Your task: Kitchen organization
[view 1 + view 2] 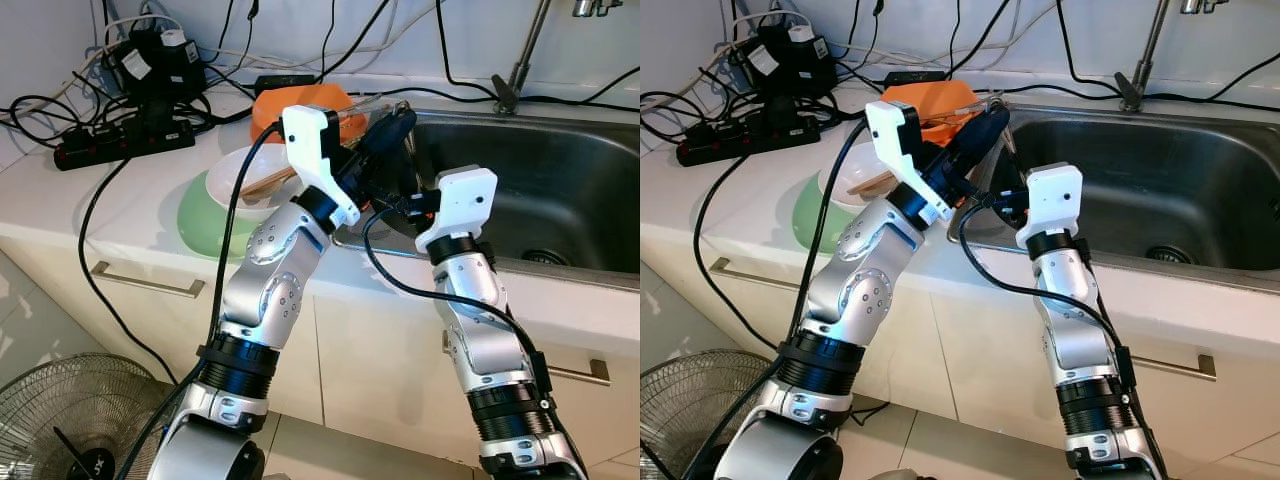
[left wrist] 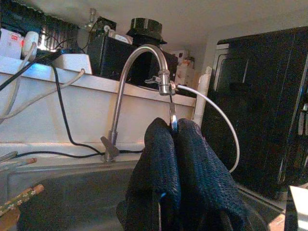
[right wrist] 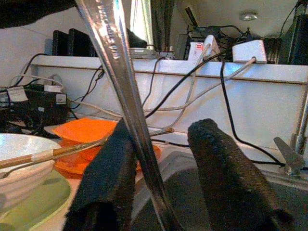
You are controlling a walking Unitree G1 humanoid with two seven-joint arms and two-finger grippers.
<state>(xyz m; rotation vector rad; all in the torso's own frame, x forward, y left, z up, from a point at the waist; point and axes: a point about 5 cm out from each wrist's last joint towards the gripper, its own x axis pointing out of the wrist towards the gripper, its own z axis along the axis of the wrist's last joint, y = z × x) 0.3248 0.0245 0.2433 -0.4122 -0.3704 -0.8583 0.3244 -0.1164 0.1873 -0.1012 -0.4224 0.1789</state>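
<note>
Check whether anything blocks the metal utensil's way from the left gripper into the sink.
Nothing visible blocks it. The left gripper, shut on the metal utensil, is at the sink's left rim, with bare basin beyond. Only the right gripper is close: its open fingers straddle the utensil's handle.

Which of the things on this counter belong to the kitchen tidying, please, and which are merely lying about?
Belonging to the job:
metal utensil in the left tool
right tool
white bowl with chopsticks
green plate
orange plate
sink

Lying about:
power strip
cables
floor fan
</note>
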